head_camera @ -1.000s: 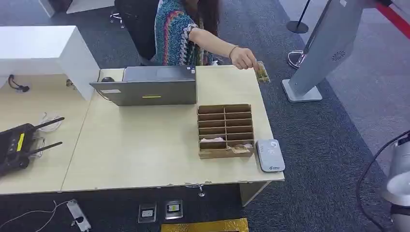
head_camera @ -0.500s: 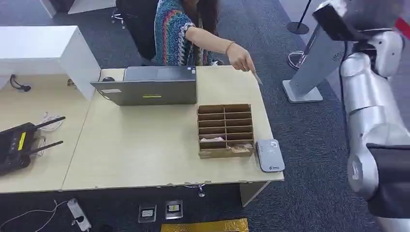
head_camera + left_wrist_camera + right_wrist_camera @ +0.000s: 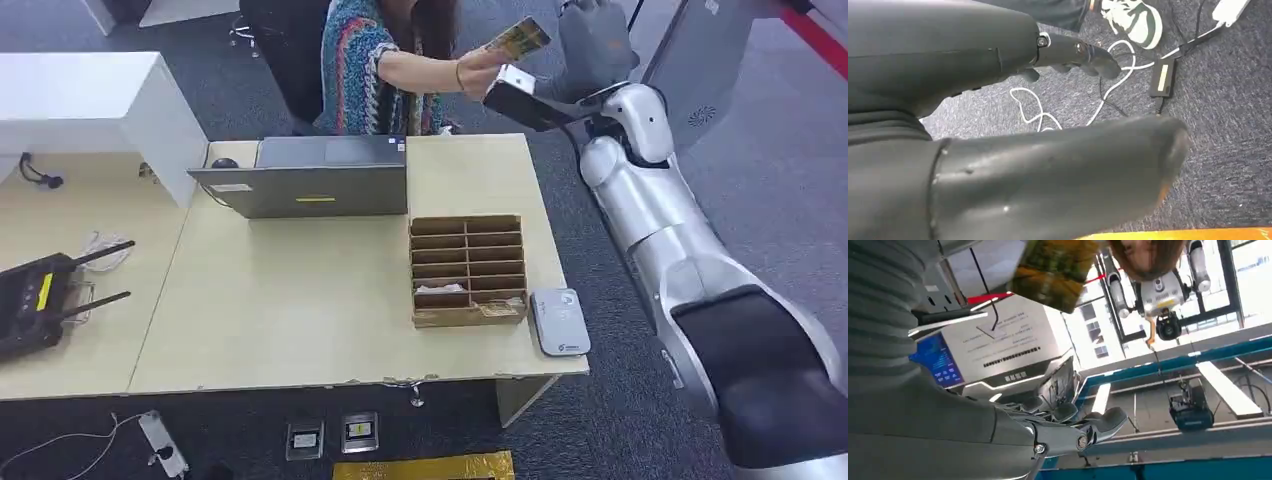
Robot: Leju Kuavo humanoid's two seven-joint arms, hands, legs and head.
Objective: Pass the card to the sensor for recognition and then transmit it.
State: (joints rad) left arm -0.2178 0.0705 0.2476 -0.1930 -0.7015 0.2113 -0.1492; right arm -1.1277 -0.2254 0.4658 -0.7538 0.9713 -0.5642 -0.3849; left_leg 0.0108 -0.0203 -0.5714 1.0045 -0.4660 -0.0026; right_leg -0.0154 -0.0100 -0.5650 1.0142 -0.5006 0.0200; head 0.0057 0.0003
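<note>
While person-held, card (image 3: 519, 37) beside fingers (image 3: 1088, 427).

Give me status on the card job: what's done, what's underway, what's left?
Done: nothing yet. The card is in the person's hand, held up beyond the table's far edge. Underway: the right hand is raised beside the card, not gripping it. Left: take the card, present it to the sensor beside the wooden organizer, then pass it on.
</note>
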